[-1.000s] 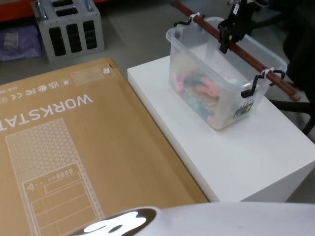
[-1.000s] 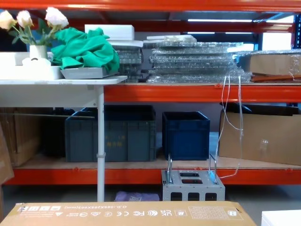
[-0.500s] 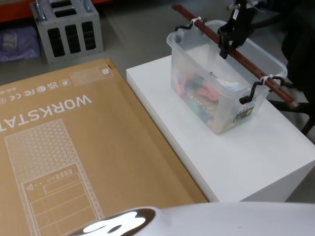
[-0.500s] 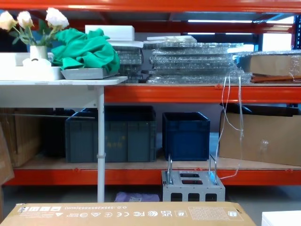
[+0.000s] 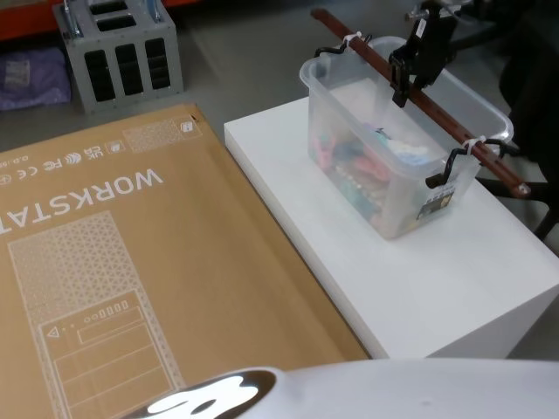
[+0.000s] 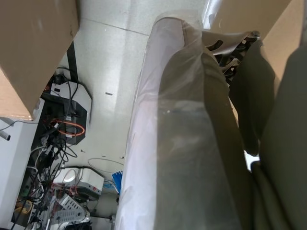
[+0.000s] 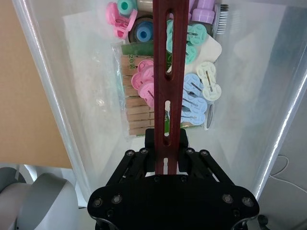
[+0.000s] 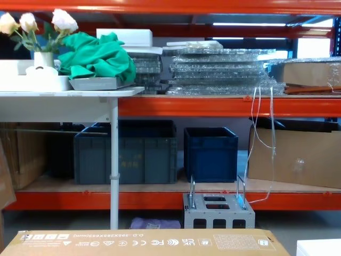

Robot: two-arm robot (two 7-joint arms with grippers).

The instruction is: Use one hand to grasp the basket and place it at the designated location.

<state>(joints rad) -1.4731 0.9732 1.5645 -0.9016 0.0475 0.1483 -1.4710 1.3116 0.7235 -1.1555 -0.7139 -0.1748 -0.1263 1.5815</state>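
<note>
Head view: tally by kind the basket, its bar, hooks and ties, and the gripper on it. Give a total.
Basket: 1
Red-brown bar: 1
Black hooks: 2
White ties: 2
Right gripper, shut on the bar: 1
Total: 7

A large brown cardboard box (image 5: pixel 131 262) at the robot's left carries the upside-down word "WORKSTA", cut off at the view's left edge; its far edge (image 8: pixel 144 241) shows a mirrored row of certification marks including "CE" and "FC"; a packet (image 7: pixel 136 91) inside the basket (image 7: pixel 62 115) reads "20".
</note>
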